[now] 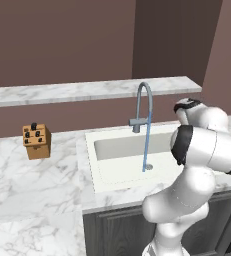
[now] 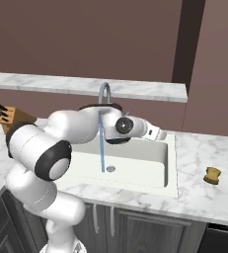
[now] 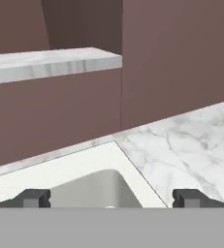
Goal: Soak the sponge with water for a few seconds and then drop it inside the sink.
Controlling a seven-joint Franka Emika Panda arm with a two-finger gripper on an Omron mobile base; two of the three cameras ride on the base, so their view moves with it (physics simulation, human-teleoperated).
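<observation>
Tool wide open, empty, over sink rim. Sponge sits lower right on counter, well apart. Water running. Risk: long reach; I could knock the sponge away.

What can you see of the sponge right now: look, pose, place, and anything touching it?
The sponge is a small lump that reads yellow-brown from the right base view, with a notched top edge; finer detail is too small to tell. It rests on the marble counter to the right of the sink, clear of the rim. Nothing but the counter touches it. The water runs into the basin well away from it, so it looks unsoaked.
</observation>
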